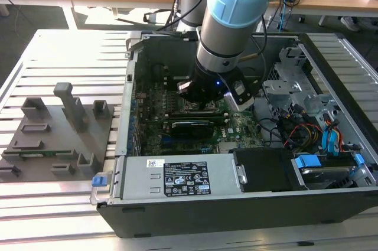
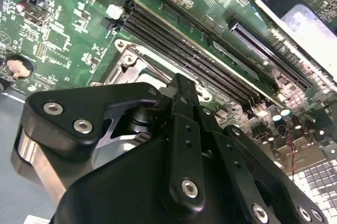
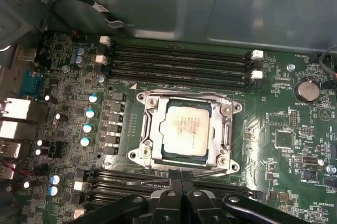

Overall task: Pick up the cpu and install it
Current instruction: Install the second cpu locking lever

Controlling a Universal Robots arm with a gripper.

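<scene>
In the first wrist view the cpu (image 3: 184, 128), a pale silvery square chip, lies flat inside the metal socket frame (image 3: 149, 130) on the green motherboard (image 3: 284, 145). My gripper (image 3: 179, 177) hovers just off the socket's edge, over the memory slots, with its black fingers (image 3: 174, 181) pressed together and nothing between them. It does not touch the cpu. The second wrist view shows the same gripper (image 2: 180, 88) edge-on above the socket frame (image 2: 126, 60). In the exterior view the gripper (image 1: 199, 100) reaches down into the open computer case (image 1: 127, 144).
Memory slots (image 3: 179, 60) flank the socket on two sides. A long black card (image 1: 192, 126) lies in front of the arm. The power supply (image 1: 177, 180) fills the case front; drive cages and cables (image 1: 313, 127) sit on the exterior view's right. A grey fixture (image 1: 53, 133) stands outside on the left.
</scene>
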